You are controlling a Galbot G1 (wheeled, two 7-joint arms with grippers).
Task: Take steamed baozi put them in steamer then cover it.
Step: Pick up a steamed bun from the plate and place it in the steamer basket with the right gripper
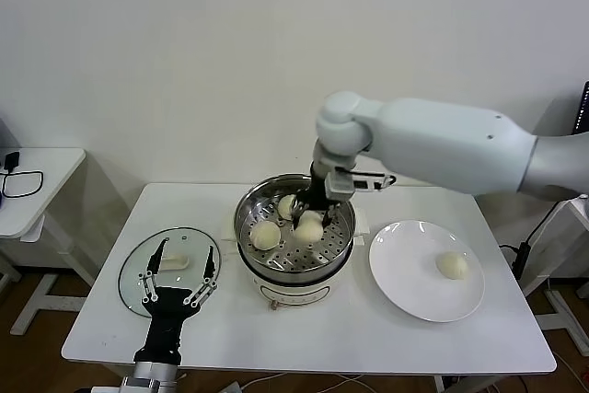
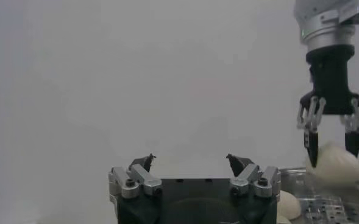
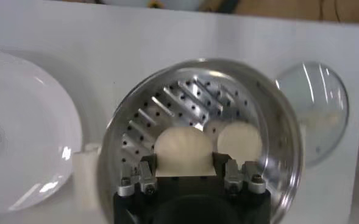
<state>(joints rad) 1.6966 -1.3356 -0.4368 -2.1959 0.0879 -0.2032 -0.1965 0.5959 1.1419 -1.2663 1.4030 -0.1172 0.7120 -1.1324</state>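
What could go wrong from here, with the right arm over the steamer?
1. The right gripper has its jaws around a baozi over the steamer tray; releasing there may drop it against the two baozi inside.
2. One baozi remains on the plate.
3. The left gripper hovers over the cover.

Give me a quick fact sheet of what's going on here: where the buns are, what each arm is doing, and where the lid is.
Buns in steamer: two, with one more between the right gripper's fingers
Bun still on plate: one baozi
Right gripper: over the steamer, shut on a baozi above the perforated tray
Left gripper: open, hovering over the near edge of the cover, holding nothing
Cover: flat on the table left of the steamer, not yet on it
Steps left: move the last bun, then cover
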